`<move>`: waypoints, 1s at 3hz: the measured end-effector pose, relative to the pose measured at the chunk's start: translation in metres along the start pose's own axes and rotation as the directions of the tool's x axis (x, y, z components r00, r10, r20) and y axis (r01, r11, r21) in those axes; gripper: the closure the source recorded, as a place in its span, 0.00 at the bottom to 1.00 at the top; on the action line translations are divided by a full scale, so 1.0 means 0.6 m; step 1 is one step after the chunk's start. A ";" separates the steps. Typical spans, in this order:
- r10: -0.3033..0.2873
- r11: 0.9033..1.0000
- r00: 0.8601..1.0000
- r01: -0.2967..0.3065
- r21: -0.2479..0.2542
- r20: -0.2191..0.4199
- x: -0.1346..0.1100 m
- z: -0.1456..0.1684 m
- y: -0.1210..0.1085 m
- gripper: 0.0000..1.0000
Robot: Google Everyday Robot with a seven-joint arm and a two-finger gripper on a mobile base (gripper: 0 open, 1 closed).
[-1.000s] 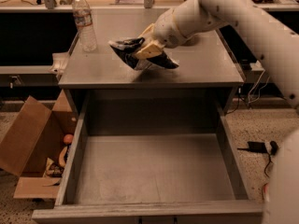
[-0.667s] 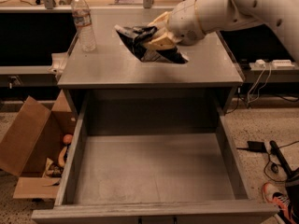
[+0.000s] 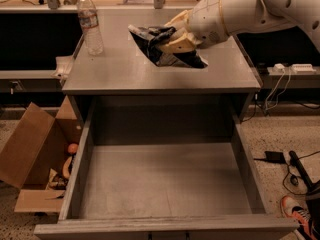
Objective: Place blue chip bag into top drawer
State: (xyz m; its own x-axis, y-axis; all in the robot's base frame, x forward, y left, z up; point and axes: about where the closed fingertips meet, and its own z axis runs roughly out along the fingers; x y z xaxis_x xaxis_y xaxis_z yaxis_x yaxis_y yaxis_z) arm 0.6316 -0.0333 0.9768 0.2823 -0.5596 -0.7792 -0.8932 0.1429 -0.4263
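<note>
Gripper [image 3: 169, 38] travel should end over the top drawer [image 3: 165, 184], which stands open nearest the camera. Farther back, it is clenched on the blue chip bag [image 3: 167, 59] over the cabinet top [image 3: 115, 71], so it should carry the bag forward, lower it, then let go.

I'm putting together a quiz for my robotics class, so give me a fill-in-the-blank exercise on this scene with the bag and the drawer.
1. The gripper is shut on the blue chip bag, above the ____ of the cabinet.
2. The top drawer is pulled ____.
3. The cardboard box sits on the ____, beside the drawer.
Missing words: top; open; floor.
</note>
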 end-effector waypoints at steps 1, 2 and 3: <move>-0.050 0.996 0.999 0.051 -0.069 0.014 -0.018 0.004 0.043 1.00; -0.074 0.988 0.997 0.072 -0.136 -0.009 -0.011 0.004 0.113 1.00; -0.062 0.974 0.994 0.041 -0.223 -0.088 0.040 0.024 0.200 1.00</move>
State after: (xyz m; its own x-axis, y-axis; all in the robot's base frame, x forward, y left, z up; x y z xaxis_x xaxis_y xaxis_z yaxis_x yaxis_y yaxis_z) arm 0.5364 -0.0176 0.9005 0.3050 -0.6374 -0.7077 -0.9366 -0.0659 -0.3443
